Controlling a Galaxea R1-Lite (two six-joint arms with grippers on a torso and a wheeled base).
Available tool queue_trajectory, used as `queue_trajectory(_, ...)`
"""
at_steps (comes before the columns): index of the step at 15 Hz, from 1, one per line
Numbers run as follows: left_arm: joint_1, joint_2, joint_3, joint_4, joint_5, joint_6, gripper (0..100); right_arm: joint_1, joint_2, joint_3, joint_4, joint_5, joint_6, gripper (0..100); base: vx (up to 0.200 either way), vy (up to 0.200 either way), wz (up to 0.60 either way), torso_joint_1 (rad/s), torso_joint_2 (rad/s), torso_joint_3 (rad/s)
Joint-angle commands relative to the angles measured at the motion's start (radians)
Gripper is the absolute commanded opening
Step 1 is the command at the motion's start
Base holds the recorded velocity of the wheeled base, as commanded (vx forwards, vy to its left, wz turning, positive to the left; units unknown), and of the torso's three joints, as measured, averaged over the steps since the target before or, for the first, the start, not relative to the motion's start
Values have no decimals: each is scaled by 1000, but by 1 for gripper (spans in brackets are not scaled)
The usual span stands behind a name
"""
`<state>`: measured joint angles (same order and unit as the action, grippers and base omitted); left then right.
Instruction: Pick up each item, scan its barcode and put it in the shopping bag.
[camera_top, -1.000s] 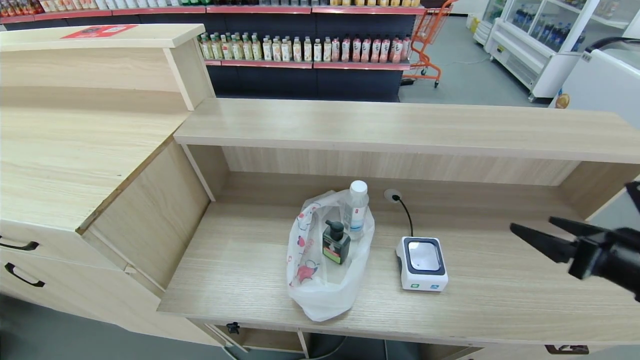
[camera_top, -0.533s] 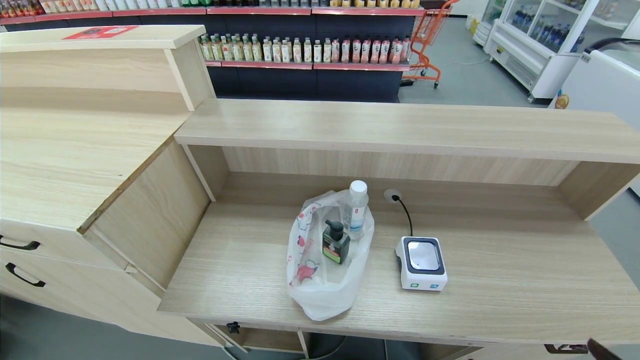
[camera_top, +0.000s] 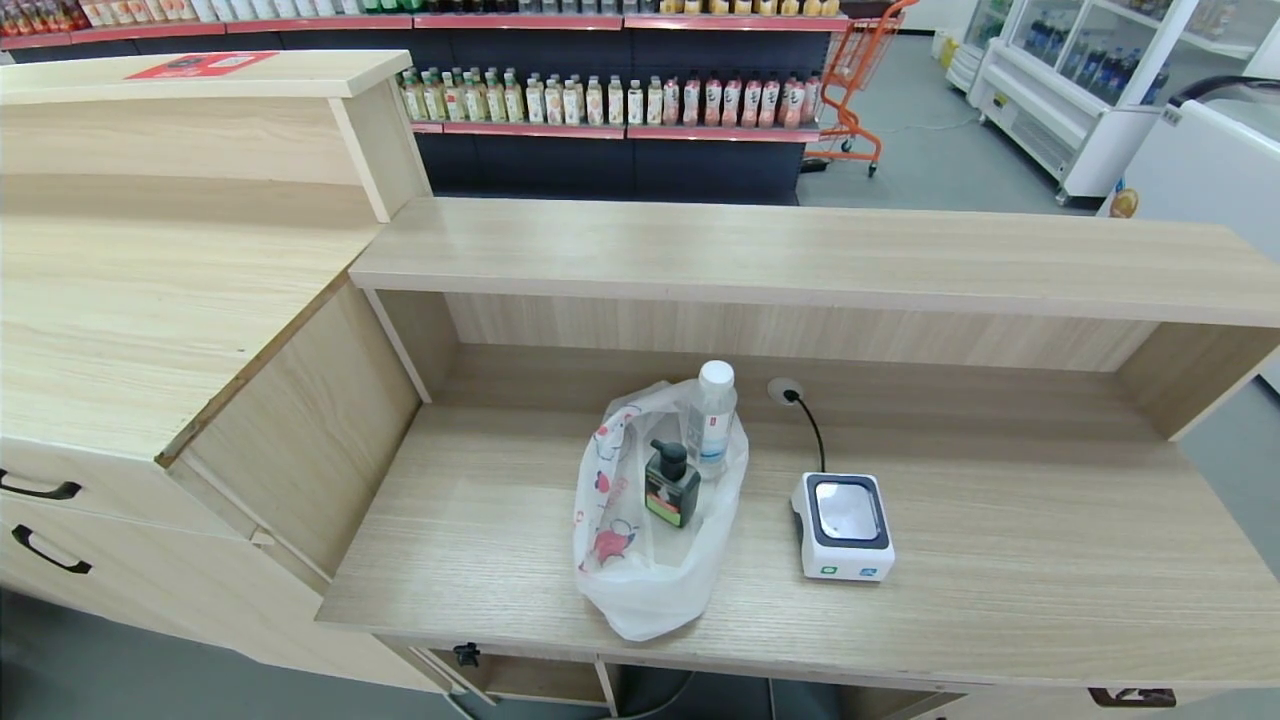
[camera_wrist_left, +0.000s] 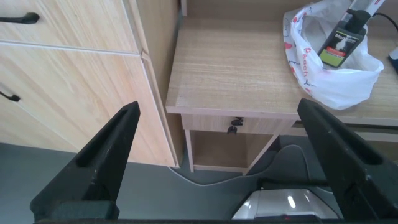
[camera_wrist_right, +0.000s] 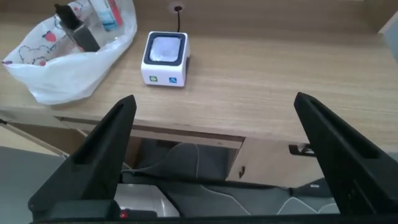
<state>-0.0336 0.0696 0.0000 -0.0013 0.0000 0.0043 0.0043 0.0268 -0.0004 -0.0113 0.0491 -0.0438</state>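
The right arm has drawn back from the table (camera_top: 1000, 600). One second ago its open pincer hung above the table's right end, half a second ago only a tip remained at the lower corner of the head view, and now it is in front of the table's front edge. The things on the table have not moved in this time.

The bag (camera_top: 640, 590) stands near the middle of the table with its mouth open. The scanner (camera_top: 845, 525) sits near it on the robot's right, apart from the bag, with its window facing up. Inside the bag, the water bottle (camera_top: 713, 420) stands upright at the back and its white cap rises above the rim. The dark pump bottle (camera_top: 672, 488) stands just in front of it. I see no item outside the bag, so I judge that the scanning and bagging are finished and that the arm withdraws to rest.

The right pincer (camera_wrist_right: 214, 98) is spread wide and holds nothing, and it points toward the scanner from in front of the table. The left pincer (camera_wrist_left: 217, 106) is also spread wide and empty, high before the table's left corner, well apart from the bag
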Motion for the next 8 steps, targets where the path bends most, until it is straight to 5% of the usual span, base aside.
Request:
queue_trajectory(1, 0, -1, 0, 0, 0, 0, 100, -1, -27, 0, 1, -2, -1, 100, 0, 0, 0, 0, 0, 0)
queue_trajectory(8, -2, 1, 0, 0, 0, 0, 100, -1, -27, 0, 2, -2, 1, 100, 0, 0, 0, 0, 0, 0)
